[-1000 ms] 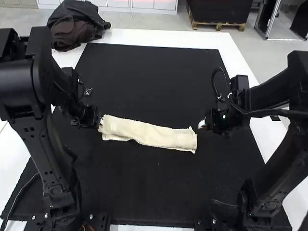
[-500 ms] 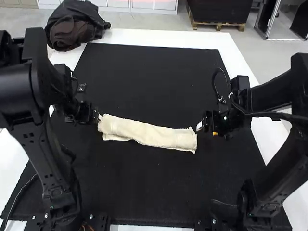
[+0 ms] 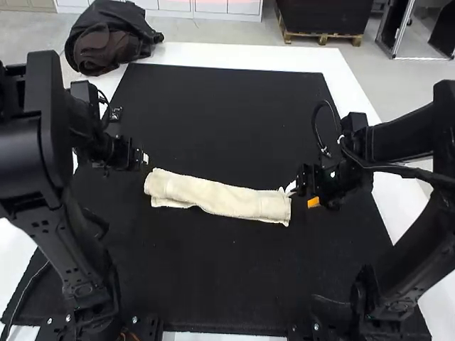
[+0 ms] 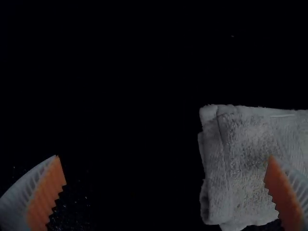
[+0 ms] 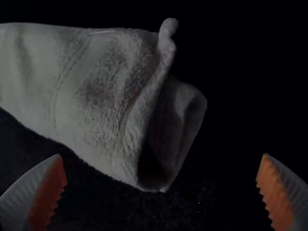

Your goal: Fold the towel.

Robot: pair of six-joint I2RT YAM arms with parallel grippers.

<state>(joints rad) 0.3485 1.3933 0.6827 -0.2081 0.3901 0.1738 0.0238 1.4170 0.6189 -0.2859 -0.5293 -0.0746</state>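
Black matting (image 3: 234, 284) covers most of the white table (image 3: 234, 54), and the cream towel (image 3: 220, 199) lies across its middle as a long, narrow folded strip, running from left to right with its right end slightly nearer. By the strip's left end is the left gripper (image 3: 145, 158), fingers spread wide, nothing caught between their orange pads (image 4: 46, 195); in its wrist view one finger overlaps the cloth, but I can't tell whether they touch. The right gripper (image 3: 301, 195) is at the strip's right end, its fingers also wide apart and holding nothing; one pale tip looks very close to the cloth, contact unclear. At that end the layers stand loosely open around a dark hollow, too shadowed to count them. Both wrist views cut off the towel's length, and their mat surface is nearly lost in darkness.
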